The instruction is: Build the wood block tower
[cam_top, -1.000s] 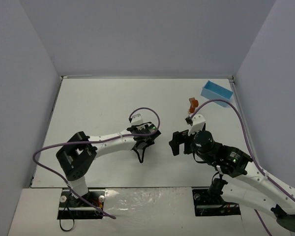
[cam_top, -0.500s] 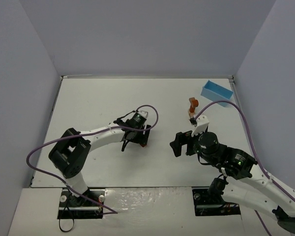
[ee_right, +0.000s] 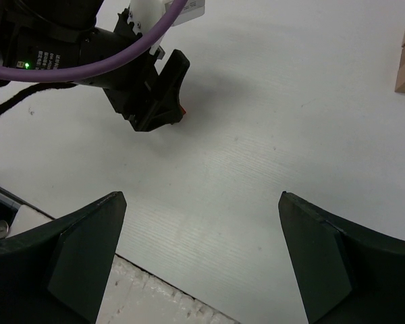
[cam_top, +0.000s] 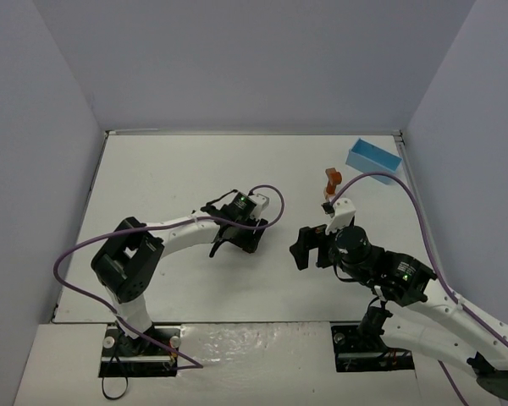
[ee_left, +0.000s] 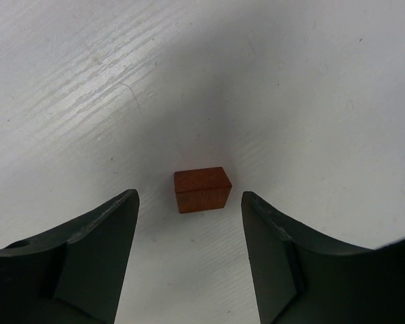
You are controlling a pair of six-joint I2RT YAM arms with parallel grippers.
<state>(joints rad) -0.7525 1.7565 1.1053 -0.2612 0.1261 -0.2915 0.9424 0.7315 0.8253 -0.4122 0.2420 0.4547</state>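
Seems only partly done, judging from the pieces in view. A little right of centre in the upper part of the top view, can see the wood block tower [cam_top: 331,182]: a short stack of tan and orange-brown pieces, standing on the white surface [cam_top: 169,169] near the light blue box [cam_top: 373,157] but apart from it. Shows up again at the far upper right edge of the right wrist view as tan blocks one upon another, cut by the frame, so cannot count the pieces. In the middle of the left wrist view, finds one loose orange block [ee_left: 202,190] lying flat on the surface, well apart from the tower. Has the left gripper [ee_left: 189,202] low over this block, jaws spread wide, one on each side and, as far as visible, not touching it. Has the right gripper [ee_right: 202,202] with jaws wide too, holding nothing, only bare surface between them. Leaves to do, most likely: to close on the orange block, carry it toward the upper right and set it on top of the stack. Cannot tell whether more pieces wait somewhere out of view.
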